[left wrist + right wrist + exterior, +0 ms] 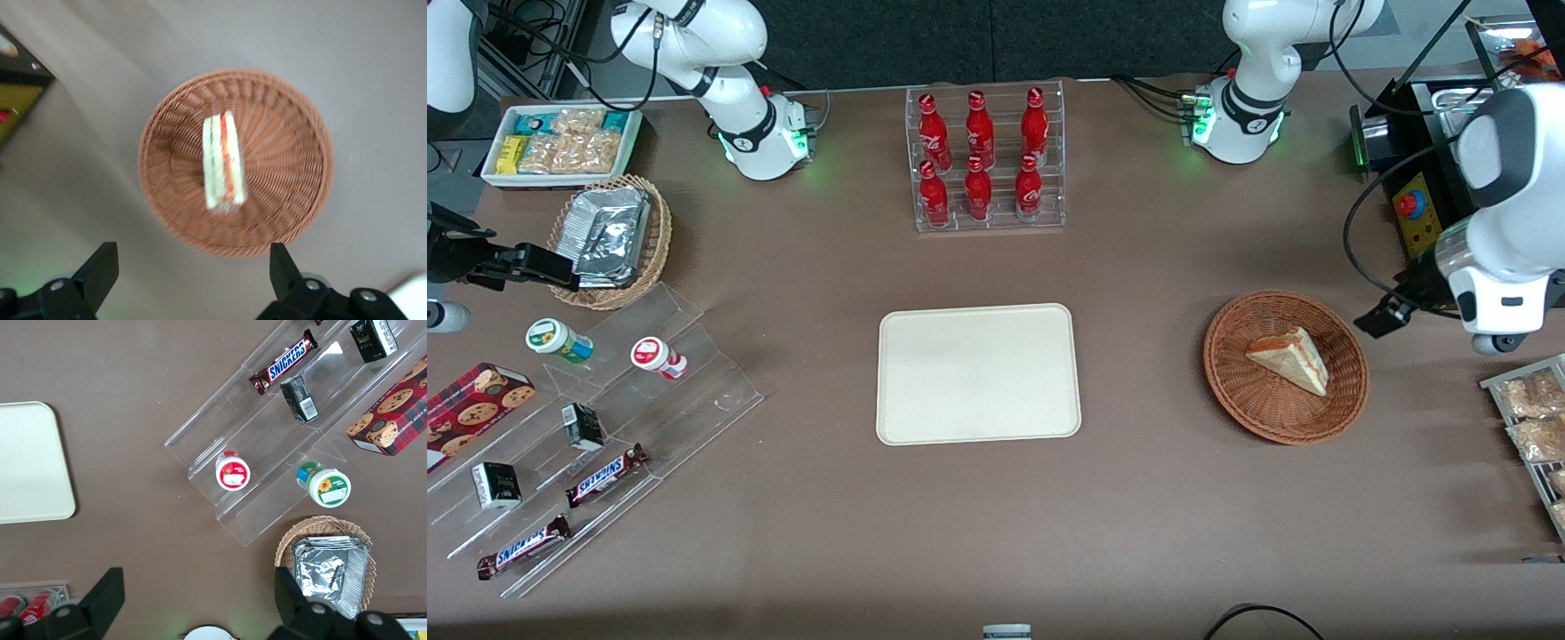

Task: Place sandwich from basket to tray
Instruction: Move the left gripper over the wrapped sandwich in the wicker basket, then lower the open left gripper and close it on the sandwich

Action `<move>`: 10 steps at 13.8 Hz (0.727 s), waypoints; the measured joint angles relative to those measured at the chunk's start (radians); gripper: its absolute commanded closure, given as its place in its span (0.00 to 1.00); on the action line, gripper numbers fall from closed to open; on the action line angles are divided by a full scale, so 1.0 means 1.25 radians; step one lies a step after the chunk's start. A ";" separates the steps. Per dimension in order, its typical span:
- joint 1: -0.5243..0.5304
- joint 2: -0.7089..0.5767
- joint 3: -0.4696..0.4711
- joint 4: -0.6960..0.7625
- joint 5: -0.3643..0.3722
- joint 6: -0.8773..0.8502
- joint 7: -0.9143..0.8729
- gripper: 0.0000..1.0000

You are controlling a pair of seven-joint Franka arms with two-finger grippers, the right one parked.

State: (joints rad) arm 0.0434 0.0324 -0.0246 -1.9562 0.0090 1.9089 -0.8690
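Observation:
The sandwich [1289, 358], a pale triangular wedge with red and green filling along its edge, lies in the round reddish-brown wicker basket [1232, 378]. The cream tray [978, 373] sits bare at the table's middle, beside the basket toward the parked arm's end. My left gripper [1383, 318] hangs above the table just outside the basket's rim, toward the working arm's end. In the left wrist view the gripper [190, 267] is open, with nothing between its black fingers [100, 267]; the sandwich [223, 163] and the basket [290, 153] lie below and ahead of them.
A clear rack of red bottles [985, 160] stands farther from the front camera than the tray. A black box with a red button [1414, 206] and a rack of snack packets [1529, 427] flank the working arm. Acrylic shelves [605, 418] with snacks fill the parked arm's end.

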 measured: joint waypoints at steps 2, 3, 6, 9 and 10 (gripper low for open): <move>0.000 -0.002 0.000 -0.063 0.000 0.086 -0.065 0.00; 0.000 -0.003 0.000 -0.095 -0.001 0.129 -0.091 0.00; 0.000 -0.004 0.000 -0.186 -0.001 0.252 -0.159 0.00; 0.000 -0.003 0.000 -0.252 -0.002 0.341 -0.208 0.00; 0.000 -0.002 0.000 -0.269 -0.003 0.367 -0.215 0.00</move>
State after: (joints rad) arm 0.0435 0.0302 -0.0246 -2.2922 0.0054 2.3678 -1.1380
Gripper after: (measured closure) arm 0.000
